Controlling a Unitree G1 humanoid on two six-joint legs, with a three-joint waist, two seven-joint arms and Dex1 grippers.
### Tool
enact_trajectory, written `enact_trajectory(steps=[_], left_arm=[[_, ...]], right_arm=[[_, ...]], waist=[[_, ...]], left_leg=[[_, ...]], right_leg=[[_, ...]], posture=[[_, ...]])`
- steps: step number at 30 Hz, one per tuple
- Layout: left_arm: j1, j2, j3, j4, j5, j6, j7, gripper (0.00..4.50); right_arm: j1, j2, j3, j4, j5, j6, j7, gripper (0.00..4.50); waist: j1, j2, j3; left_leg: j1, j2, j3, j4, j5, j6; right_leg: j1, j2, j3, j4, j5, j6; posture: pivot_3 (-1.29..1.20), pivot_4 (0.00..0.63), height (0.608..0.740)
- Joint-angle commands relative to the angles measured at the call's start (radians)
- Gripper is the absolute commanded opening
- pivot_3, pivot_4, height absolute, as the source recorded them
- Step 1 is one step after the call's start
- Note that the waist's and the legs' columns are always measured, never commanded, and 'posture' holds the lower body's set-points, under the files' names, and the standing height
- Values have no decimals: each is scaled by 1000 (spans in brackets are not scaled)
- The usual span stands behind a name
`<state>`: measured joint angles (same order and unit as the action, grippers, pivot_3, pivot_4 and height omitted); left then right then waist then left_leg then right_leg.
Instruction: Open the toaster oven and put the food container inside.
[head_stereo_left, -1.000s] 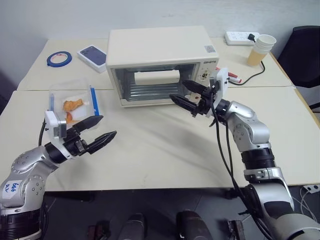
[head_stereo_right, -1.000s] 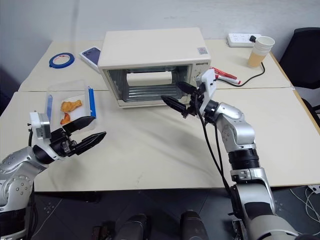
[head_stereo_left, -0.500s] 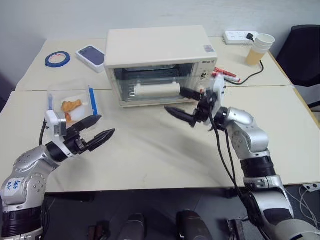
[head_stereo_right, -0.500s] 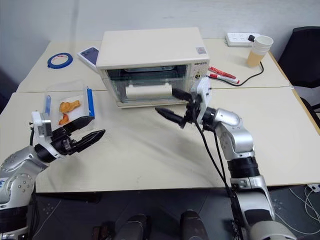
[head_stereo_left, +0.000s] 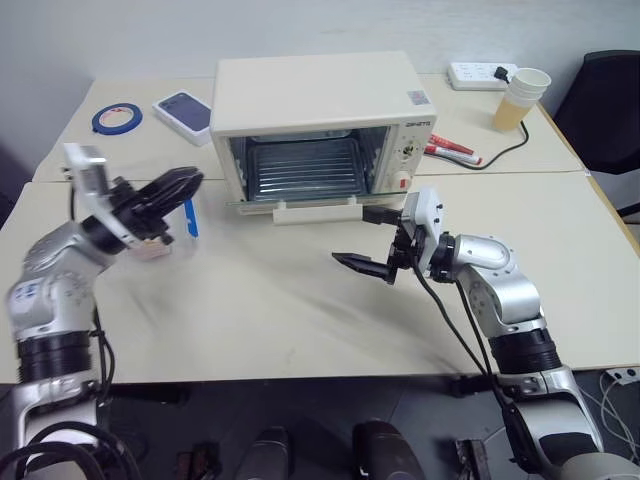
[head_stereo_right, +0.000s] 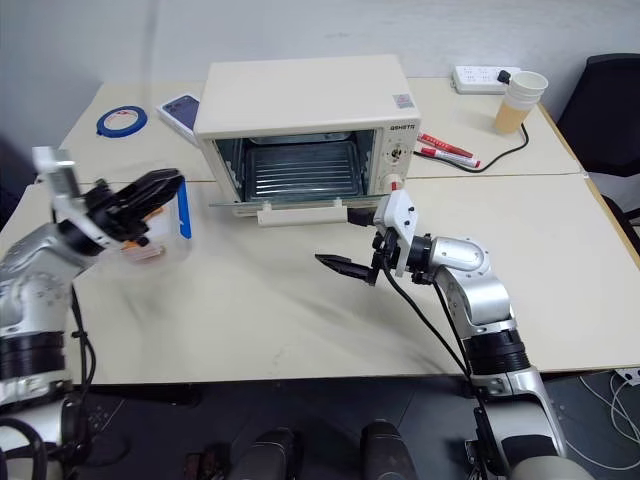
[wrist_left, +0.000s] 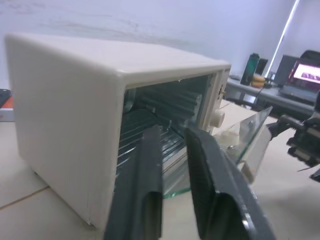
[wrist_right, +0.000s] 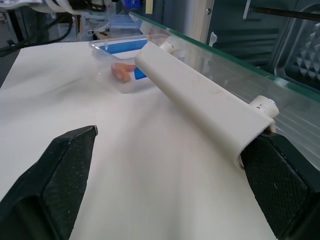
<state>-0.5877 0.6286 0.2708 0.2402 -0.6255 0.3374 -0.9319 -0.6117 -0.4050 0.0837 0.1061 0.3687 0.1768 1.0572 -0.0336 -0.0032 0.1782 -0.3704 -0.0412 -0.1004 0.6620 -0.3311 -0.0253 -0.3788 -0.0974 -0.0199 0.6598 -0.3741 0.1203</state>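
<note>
The cream toaster oven (head_stereo_left: 315, 90) stands at the back of the table with its glass door partly open and slanted, the white handle (head_stereo_left: 315, 211) toward me and the wire rack showing inside. My right gripper (head_stereo_left: 368, 240) is open at the handle's right end, touching it. The food container (head_stereo_left: 189, 218), clear with a blue clip and fried pieces, lies on the table left of the oven. My left gripper (head_stereo_left: 183, 182) hangs above it, shut with nothing between its fingers (wrist_left: 150, 190), and points toward the oven. The arm hides part of the container.
Behind the oven on the left lie a blue tape ring (head_stereo_left: 110, 118) and a phone (head_stereo_left: 185, 108). At the back right are a power strip (head_stereo_left: 480, 72), a paper cup (head_stereo_left: 522, 95), a black cable and red pens (head_stereo_left: 450, 152). A dark chair (head_stereo_left: 610, 100) stands past the right edge.
The oven door has swung from nearly closed down to partly open. My right gripper drew back and lower, still open. My left gripper rose, moved forward over the container and shut.
</note>
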Motion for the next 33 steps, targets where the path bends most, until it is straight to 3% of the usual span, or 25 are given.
enact_trajectory(steps=[1, 5, 14, 18, 25, 30, 33], left_arm=[[-33, -20, -47, 41, 71, -77, -26, 66], [-46, -33, -106, 44, 126, -108, -52, 66], [5, 35, -204, -57, 271, -186, -98, 66], [52, 58, -270, -84, 383, -268, -93, 66], [107, 21, -294, -114, 464, -261, 16, 66], [165, -1, -285, -196, 409, -194, 11, 66], [213, -9, -213, -288, 287, -114, 3, 559]], right_arm=[[12, 5, 10, -44, 2, -24, 13, 4500], [70, -20, -2, -83, -10, -32, 3, 4500], [549, -233, -166, -263, -9, -107, 24, 4500], [680, -276, -279, -278, 5, -169, 2, 4500], [693, -268, -353, -316, 54, -199, -26, 4500], [605, -252, -330, -327, 108, -169, -33, 4500], [540, -237, -306, -332, 166, -113, -26, 4500]], waist=[[-6, 0, 0], [-4, 0, 0], [20, 0, 0], [29, 0, 0], [33, 0, 0], [33, 0, 0], [30, 0, 0]], left_leg=[[0, 0, 0, 0, 0, 0], [0, 1, 0, 1, 0, 0], [-2, -2, -1, 1, 0, 1], [0, -1, 2, 2, 0, 2], [1, 0, 1, 2, 0, 2], [1, -1, 1, 2, 0, 2], [1, 0, 1, 2, 0, 2]], right_leg=[[0, 0, 0, 0, 0, 0], [-1, 0, -1, 0, 0, 0], [0, -1, 1, -3, 0, 0], [1, 0, 2, -3, 0, 1], [2, 0, 4, -3, 0, 1], [3, 0, 4, -3, 0, 1], [3, -1, 5, -3, 0, 1]], posture=[[0, 150, 740], [0, 150, 740], [0, 150, 740], [0, 150, 740], [0, 150, 740], [0, 150, 740], [0, 150, 740]])
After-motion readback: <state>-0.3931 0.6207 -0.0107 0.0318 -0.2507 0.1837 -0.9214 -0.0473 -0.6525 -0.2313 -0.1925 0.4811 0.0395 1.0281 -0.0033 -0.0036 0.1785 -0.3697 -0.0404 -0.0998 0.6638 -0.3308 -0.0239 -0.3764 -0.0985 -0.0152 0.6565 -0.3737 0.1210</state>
